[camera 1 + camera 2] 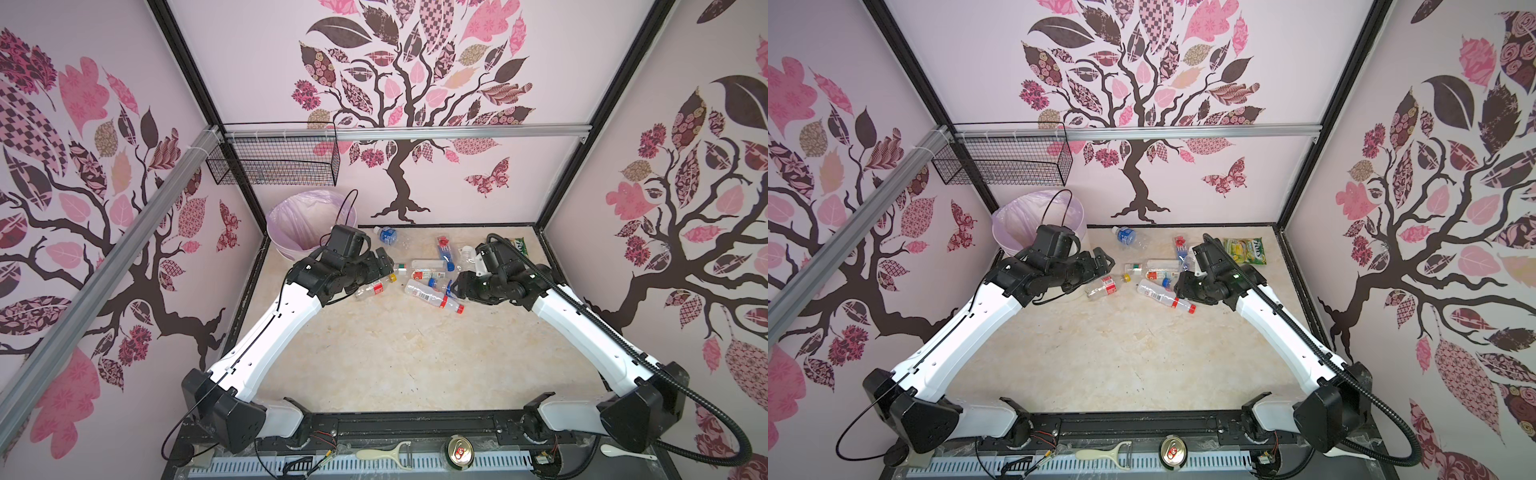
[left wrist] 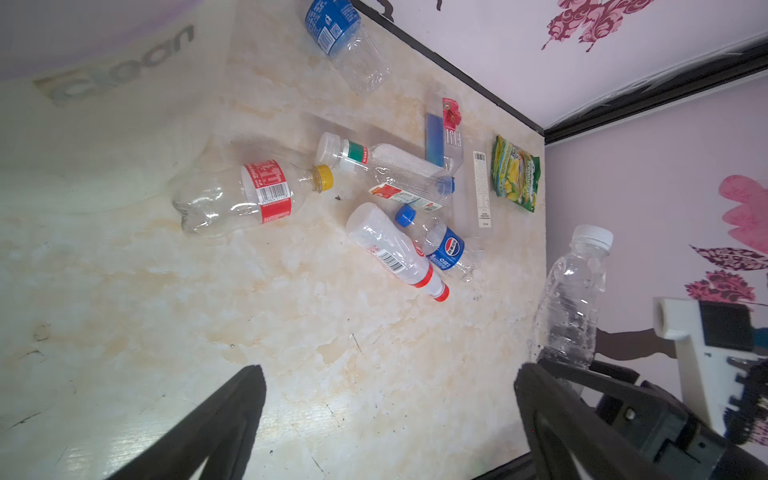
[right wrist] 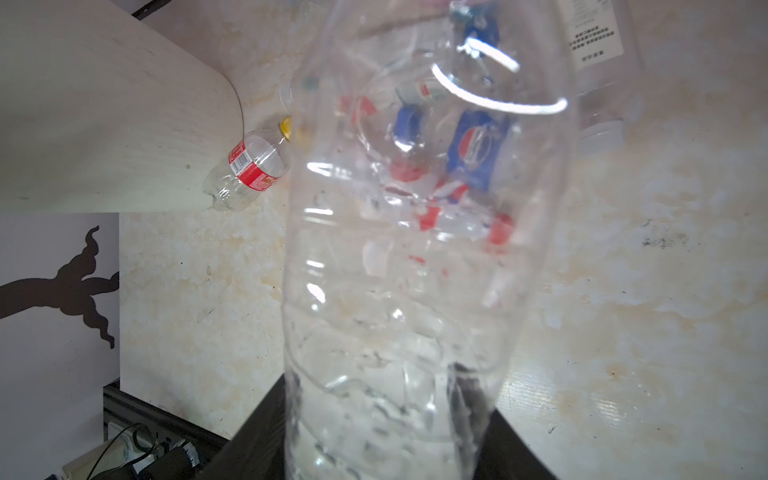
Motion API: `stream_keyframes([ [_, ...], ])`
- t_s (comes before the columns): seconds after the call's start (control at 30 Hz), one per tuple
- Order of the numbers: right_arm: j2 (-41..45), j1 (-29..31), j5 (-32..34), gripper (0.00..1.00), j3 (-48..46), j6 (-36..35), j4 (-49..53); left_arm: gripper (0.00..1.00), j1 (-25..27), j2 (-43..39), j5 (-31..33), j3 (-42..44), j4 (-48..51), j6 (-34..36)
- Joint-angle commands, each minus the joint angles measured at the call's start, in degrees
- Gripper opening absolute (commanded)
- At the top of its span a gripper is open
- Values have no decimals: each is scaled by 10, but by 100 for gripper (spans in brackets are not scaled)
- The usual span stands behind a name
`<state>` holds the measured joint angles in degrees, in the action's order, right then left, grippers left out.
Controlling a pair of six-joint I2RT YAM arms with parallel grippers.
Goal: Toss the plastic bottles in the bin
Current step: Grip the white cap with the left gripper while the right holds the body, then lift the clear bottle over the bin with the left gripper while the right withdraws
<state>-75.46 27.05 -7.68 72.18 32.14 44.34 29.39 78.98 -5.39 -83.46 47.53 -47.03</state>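
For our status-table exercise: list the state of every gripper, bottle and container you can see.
Left gripper: open, empty.
Right gripper: shut on clear white-capped plastic bottle.
Round cream bin with lilac liner: upright, open-topped.
Clear red-labelled, yellow-capped bottle: lying sideways, capped.
Clear blue-labelled bottle by the back wall: lying sideways.
Metal drink can: standing upright.

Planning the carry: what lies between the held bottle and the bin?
The open left gripper and several lying bottles, in both top views.
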Motion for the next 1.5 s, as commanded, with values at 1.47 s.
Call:
stream_keyframes([
  [1.47,-44,139,-188,56,53,-24,-169,83,-7,149,-198,-79,-109,-74],
])
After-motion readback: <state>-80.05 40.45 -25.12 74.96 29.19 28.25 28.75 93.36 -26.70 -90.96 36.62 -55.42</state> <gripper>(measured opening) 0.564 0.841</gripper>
